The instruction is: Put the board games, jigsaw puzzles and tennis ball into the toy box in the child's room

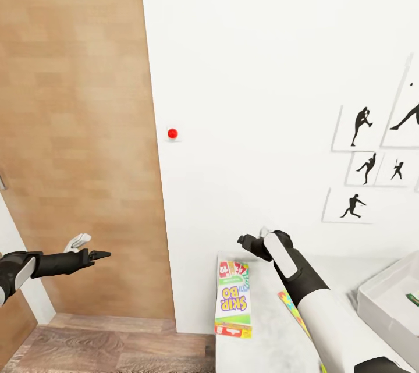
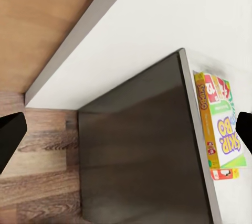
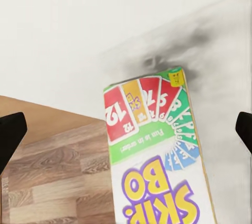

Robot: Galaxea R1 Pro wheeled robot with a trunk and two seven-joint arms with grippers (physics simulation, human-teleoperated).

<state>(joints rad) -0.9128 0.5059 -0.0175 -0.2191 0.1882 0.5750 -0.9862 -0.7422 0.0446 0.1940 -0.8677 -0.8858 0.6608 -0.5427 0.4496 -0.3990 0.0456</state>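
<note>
**Right gripper hovers above the Skip-Bo box at the desk's end**

Right gripper (image 1: 251,243) hangs with its jaws spread wide, holding nothing, just above the far end of the Skip-Bo box (image 1: 233,299). That yellow-green game box lies flat along the left edge of the table (image 1: 267,338). Beside it, partly hidden under the right arm, lies a jigsaw puzzle (image 1: 293,307). Further right sits the toy box (image 1: 378,303), with something small and green inside. Left gripper (image 1: 96,255) is released too, out over the wood floor (image 1: 116,347) before the wardrobe door (image 1: 75,128).
</note>
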